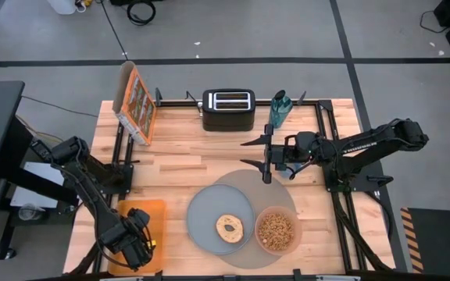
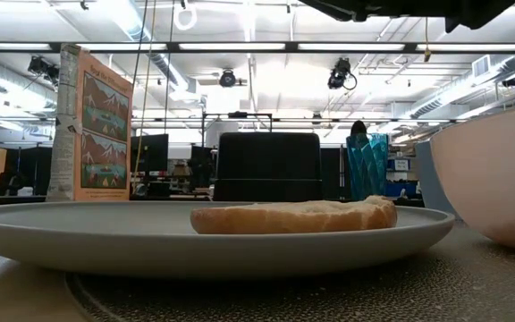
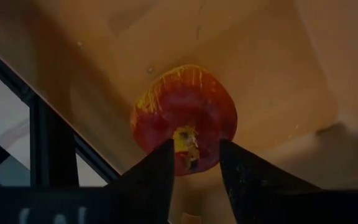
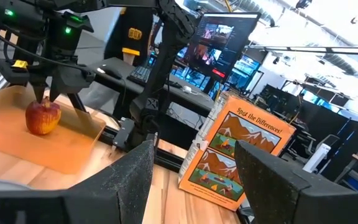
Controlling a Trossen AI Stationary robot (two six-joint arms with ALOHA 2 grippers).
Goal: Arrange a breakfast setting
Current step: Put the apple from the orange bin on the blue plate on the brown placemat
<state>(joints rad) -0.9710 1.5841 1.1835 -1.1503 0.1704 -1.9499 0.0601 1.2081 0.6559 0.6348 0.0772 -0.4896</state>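
Tabletop cereal box seemingly reads "Spot the Differences".

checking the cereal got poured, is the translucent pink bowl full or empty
Full: the translucent pink bowl on the big round grey mat holds brown cereal up near its rim in the high view.

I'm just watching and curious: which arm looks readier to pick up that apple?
The left, probably. Its gripper hangs right over the apple on the orange tray, fingers closing just above it. The right gripper is open and empty, far off near the toaster.
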